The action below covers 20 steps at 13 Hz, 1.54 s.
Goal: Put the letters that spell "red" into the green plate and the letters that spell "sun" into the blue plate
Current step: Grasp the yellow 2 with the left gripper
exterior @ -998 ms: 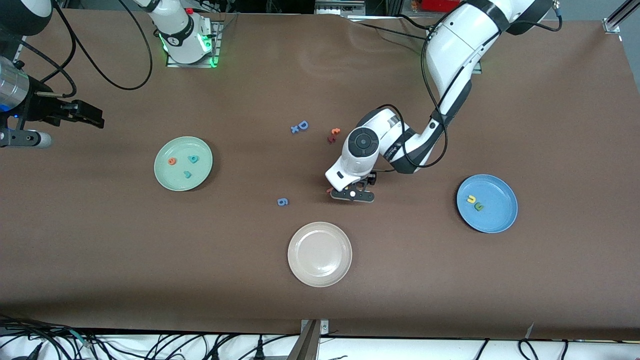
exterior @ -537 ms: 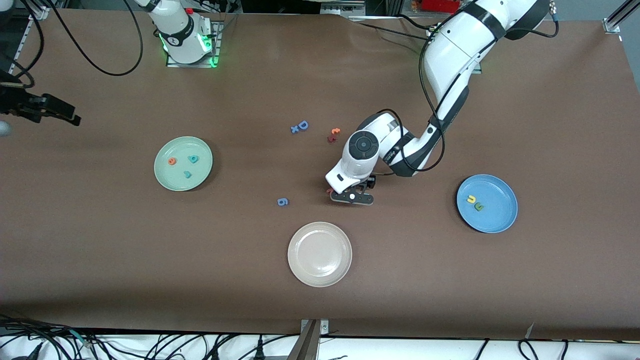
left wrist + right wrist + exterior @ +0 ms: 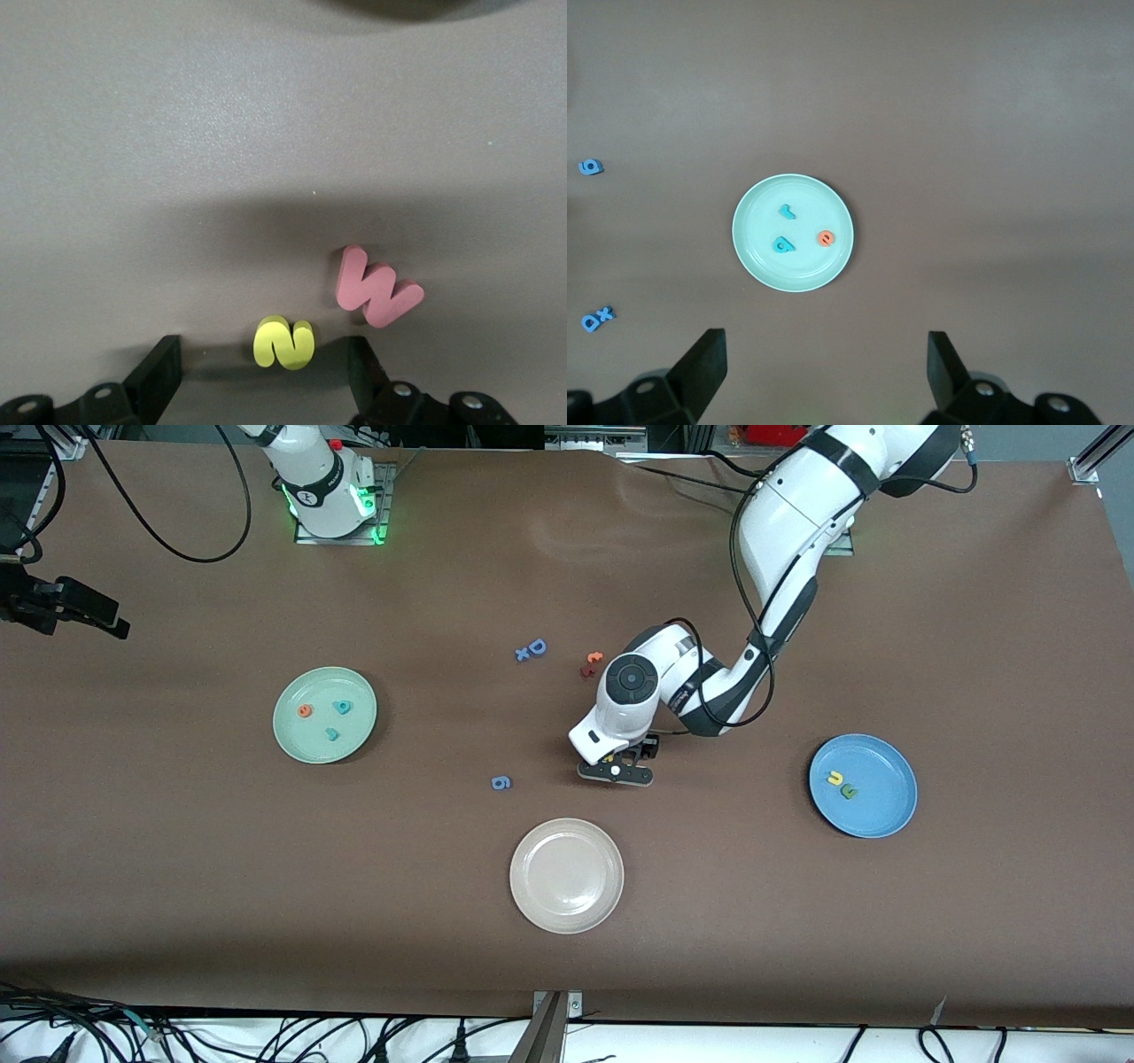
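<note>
My left gripper [image 3: 616, 771] is low over the table's middle, and its open jaws [image 3: 264, 359] straddle the yellow "s" [image 3: 284, 343] with gaps on both sides. The front view hides that "s" under the hand. The green plate [image 3: 310, 742] holds the orange "e" [image 3: 305, 711], teal "d" [image 3: 342, 707] and teal "r" [image 3: 332, 734]. In the blue plate [image 3: 886, 766] lie the yellow "u" [image 3: 834, 779] and green "n" [image 3: 849, 791]. My right gripper [image 3: 84, 613] hangs open at the right arm's end of the table, and its wrist view looks down on the green plate [image 3: 806, 266].
A pink "w" [image 3: 377, 290] lies close beside the "s", just outside one finger. A beige plate [image 3: 566, 875] sits nearer the camera. A blue "6" [image 3: 500, 783], a blue "D" with an "x" [image 3: 532, 649] and two orange-red letters [image 3: 591, 664] lie loose mid-table.
The left hand has shifted slightly toward the right arm's end and its fingers have narrowed a little. The right gripper has drawn back toward the table's edge.
</note>
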Tool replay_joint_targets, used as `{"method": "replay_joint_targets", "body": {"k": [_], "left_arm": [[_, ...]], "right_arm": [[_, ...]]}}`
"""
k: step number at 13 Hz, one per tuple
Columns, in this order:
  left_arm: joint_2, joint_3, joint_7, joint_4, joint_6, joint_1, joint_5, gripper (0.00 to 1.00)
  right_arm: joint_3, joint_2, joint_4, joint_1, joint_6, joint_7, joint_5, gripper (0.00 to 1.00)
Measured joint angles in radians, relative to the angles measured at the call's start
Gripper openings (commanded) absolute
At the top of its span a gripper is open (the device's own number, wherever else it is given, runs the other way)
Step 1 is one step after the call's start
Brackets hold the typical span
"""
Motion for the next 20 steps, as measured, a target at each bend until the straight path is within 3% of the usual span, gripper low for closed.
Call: {"method": "replay_joint_targets", "body": {"k": [2,5,7,11,14,20], "left_arm": [[0.0,0.004,0.0,0.007,0.0,-0.007,0.0,0.47],[0.0,0.007,0.0,0.013,0.0,-0.007,0.0,0.31],[0.0,0.008,0.001,0.014,0.0,-0.007,0.0,0.11],[-0.001,0.021,0.035,0.018,0.007,0.01,0.0,0.1],[-0.012,0.023,0.177,0.023,0.001,0.095,0.0,0.1],[-0.104,0.021,0.494,0.025,-0.187,0.26,0.0,0.11]], "right_arm": [[0.0,0.0,0.0,0.0,-0.001,0.0,0.0,1.0],[0.001,0.0,0.0,0.002,0.0,0.0,0.0,1.0],[0.01,0.0,0.0,0.002,0.0,0.0,-0.005,1.0],[0.071,0.0,0.008,0.002,0.0,0.003,-0.011,1.0],[0.088,0.0,0.011,-0.001,0.0,0.006,-0.013,1.0],[0.086,0.001,0.01,-0.013,0.035,0.006,-0.015,1.0]]}}
